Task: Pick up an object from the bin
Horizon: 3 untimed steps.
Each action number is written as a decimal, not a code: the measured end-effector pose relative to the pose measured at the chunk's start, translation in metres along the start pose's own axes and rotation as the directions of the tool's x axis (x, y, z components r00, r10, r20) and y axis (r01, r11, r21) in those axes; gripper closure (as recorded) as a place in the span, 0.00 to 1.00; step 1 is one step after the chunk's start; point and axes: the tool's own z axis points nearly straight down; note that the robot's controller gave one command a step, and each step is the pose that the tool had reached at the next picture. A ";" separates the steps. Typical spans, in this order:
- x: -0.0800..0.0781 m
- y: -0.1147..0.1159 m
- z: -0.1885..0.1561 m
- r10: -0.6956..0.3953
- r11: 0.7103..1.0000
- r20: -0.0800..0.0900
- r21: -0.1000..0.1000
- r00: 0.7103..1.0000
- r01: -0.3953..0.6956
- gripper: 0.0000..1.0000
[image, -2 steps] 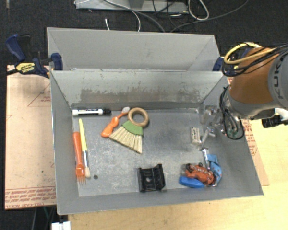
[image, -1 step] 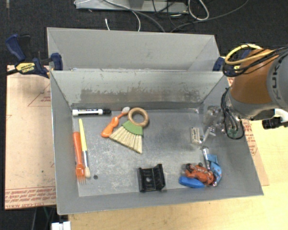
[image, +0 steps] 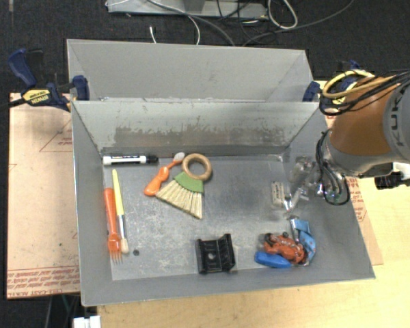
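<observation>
My tool [image: 288,198] hung low at the right side of the bin [image: 165,253], just behind a blue and orange-red toy [image: 285,247] that lay near the front right corner. I could not tell whether the tool was spread or pressed together.

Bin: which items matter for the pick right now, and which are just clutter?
In play:
end effector, over the right side of the bin
blue-and-red toy, front right, the nearest thing to it, so the likeliest pick

Lying about, further left:
marker
broom with a wooden ring handle
orange toothbrush
yellow stick
black clip
</observation>
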 end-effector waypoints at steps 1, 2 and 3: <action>-0.008 -0.007 0.028 0.024 1.000 0.005 0.000 1.000 -0.024 0.00; -0.005 -0.010 0.037 0.177 0.984 0.004 -0.002 0.984 -0.177 1.00; -0.005 -0.010 0.037 0.178 0.984 0.004 -0.002 0.984 -0.178 1.00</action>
